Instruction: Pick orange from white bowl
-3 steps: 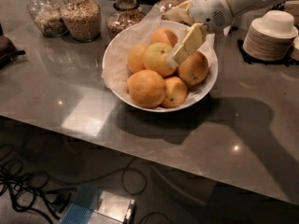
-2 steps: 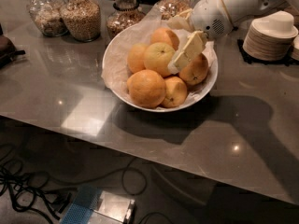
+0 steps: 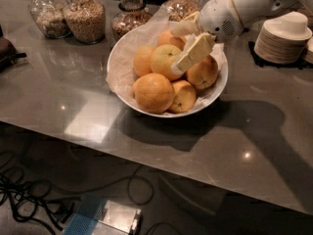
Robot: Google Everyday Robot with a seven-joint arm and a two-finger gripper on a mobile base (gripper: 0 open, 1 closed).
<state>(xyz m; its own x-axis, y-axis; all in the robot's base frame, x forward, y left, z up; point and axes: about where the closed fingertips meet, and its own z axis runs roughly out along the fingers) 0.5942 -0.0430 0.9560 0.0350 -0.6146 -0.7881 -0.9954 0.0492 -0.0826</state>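
Note:
The white bowl (image 3: 113,58), lined with crinkled paper, stands on the grey counter and holds several oranges. The paler, more yellow orange (image 3: 159,58) lies on top of the pile near the middle. Deeper-orange ones lie around it, the largest at the front (image 3: 153,92). My gripper (image 3: 174,52) reaches in from the upper right on a white arm. It is open, with one cream finger (image 3: 193,53) lying over the pale orange's right side and the other finger (image 3: 185,28) behind it. The orange rests in the bowl.
Several glass jars of grains (image 3: 85,16) stand along the back left of the counter. A stack of small cream dishes (image 3: 282,39) stands at the right. A dark object (image 3: 7,50) lies at the left edge. Cables (image 3: 29,199) lie on the floor below.
My gripper has begun to close on the pale orange. The oranges and the bowl have not moved.

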